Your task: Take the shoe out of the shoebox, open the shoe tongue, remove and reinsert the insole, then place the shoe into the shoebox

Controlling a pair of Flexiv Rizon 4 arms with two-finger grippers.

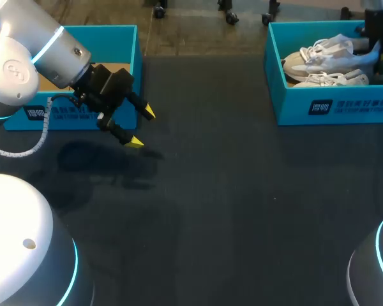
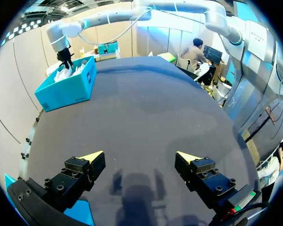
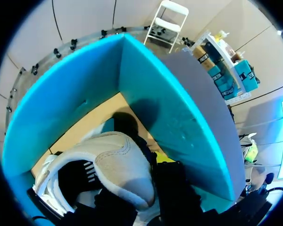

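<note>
1. My left gripper [image 1: 138,127] hangs over the dark table mat [image 1: 230,210], just in front of the teal cardboard box at my left [image 1: 124,48]; its yellow-tipped fingers stand wide apart with nothing between them.
2. My right gripper [image 3: 158,162] is down inside the teal cardboard shoebox at my right [image 1: 335,105], at the heel of a white lace-up trainer [image 3: 118,165]; one yellow tip shows beside the heel, but the shoe hides the rest, so I cannot tell whether my fingers are on it or only beside it.
3. The head view shows the pair of white trainers [image 1: 325,60] lying side by side in that shoebox, toes toward the middle of the table.
4. How far along — near the end: a shoe in the box with my gripper at its heel is me setting it back after the insole work.
5. The insole is not visible from any view, nor can I judge the tongue
</note>
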